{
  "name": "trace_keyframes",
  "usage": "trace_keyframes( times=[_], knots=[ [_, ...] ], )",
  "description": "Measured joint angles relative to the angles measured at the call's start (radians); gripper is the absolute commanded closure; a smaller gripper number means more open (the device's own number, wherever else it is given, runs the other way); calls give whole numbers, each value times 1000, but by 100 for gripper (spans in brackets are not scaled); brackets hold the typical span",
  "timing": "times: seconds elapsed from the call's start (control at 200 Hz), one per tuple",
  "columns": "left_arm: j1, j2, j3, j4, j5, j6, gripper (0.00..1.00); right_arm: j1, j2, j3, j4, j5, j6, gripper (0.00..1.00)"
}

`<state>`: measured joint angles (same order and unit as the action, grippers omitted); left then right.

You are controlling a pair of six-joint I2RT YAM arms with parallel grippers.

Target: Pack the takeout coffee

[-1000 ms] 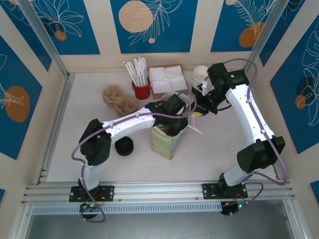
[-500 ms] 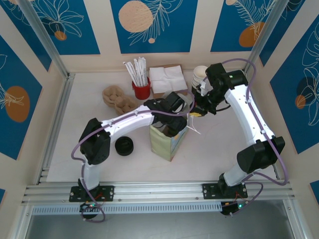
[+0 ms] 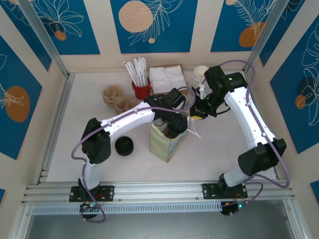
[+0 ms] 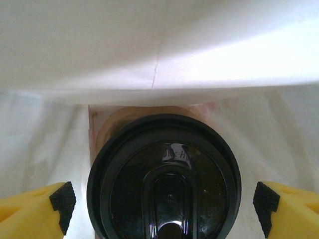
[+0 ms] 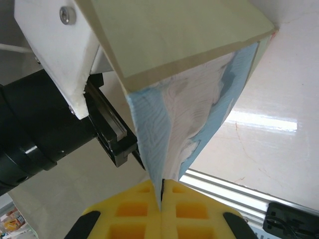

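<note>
Coffee: the cup (image 4: 164,179) with the black domed lid sits upright deep inside the bag, between its white inner walls. In the left wrist view it is seen from straight above.
Bag: the pale paper bag (image 3: 160,144) stands mouth up in the middle of the table (image 3: 224,144).
Left gripper: the left gripper (image 3: 175,127) reaches down into the bag's mouth. Its jaws are open, with the yellow fingers (image 4: 32,209) on either side of the lid, each apart from it.
Right gripper: the right gripper (image 5: 162,209) is at the bag's upper right rim. Its jaws are closed on a fold of the bag's edge.
Black lid: a loose black lid (image 3: 124,146) lies on the table left of the bag.
Back of table: a red cup of white sticks (image 3: 141,88), napkins (image 3: 165,78), a stack of white cups (image 3: 200,75) and a brown cardboard carrier (image 3: 117,97).
</note>
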<state>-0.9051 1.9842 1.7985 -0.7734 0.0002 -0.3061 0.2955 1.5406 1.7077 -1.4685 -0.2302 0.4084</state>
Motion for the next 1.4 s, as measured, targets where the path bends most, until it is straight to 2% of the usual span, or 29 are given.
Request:
trace_keyframes(
  times=[0.26,0.595,0.955,1.2,1.4],
  knots=[
    [0,-23,1,-23,19,-10,13,-2,0,0,-17,32,-19,100],
    [0,-73,0,-25,32,-18,10,-8,0,2,-37,69,-35,100],
    [0,-183,0,30,154,-20,12,-10,1,17,-45,85,-35,100],
    [1,-198,2,31,195,-18,16,-10,8,35,-48,85,-35,100],
    [30,-198,114,21,207,-35,15,-10,14,41,-47,85,-53,100]
  ],
)
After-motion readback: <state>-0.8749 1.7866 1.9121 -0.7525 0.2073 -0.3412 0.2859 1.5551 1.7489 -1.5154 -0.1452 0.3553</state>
